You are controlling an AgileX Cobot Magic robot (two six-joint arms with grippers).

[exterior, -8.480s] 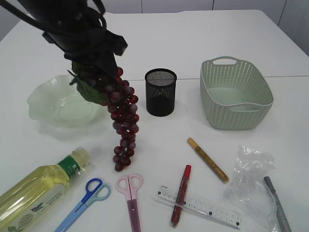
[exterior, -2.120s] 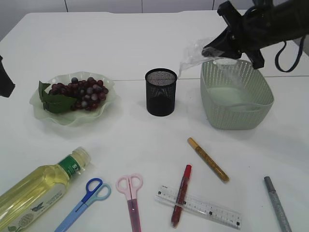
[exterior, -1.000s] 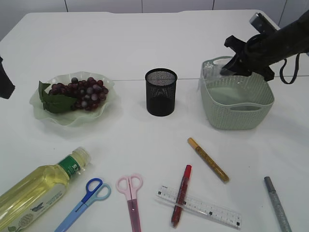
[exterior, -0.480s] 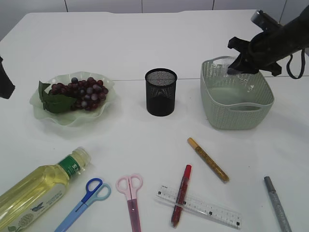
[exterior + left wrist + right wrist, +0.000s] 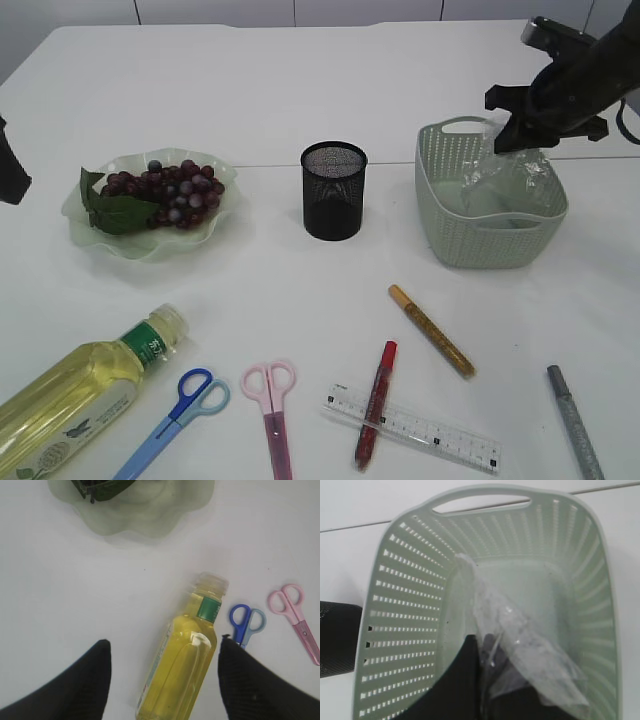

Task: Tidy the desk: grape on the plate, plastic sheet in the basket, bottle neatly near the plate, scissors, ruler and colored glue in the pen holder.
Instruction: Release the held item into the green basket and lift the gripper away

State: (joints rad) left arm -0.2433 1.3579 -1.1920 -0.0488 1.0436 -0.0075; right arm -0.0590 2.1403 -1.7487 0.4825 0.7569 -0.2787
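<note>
The plastic sheet (image 5: 505,180) hangs crumpled inside the pale green basket (image 5: 440,215), its upper end pinched in the right hand (image 5: 513,138), whose fingers are pressed together on it just above the basket's far right rim; in the right wrist view the sheet (image 5: 520,645) drapes down over the basket's (image 5: 400,610) floor from those dark fingers. Left of the basket stands the black mesh pen holder (image 5: 333,190), upright and apart from it. Further left, the grapes (image 5: 165,190) lie with their leaf on the green wavy plate (image 5: 100,240). Along the near edge of the counter (image 5: 300,90) lie the bottle (image 5: 75,395) of yellow liquid on its side, the blue scissors (image 5: 175,420) just beside its cap, the pink scissors (image 5: 272,415), the clear ruler (image 5: 440,432) with the red glue pen (image 5: 375,403) lying across its left end, a gold glue pen (image 5: 431,330) and a grey pen (image 5: 573,420) at the far right. The left hand (image 5: 162,680) hovers over the bottle (image 5: 180,660) with its fingers spread apart, one on each side of it, touching nothing.
</note>
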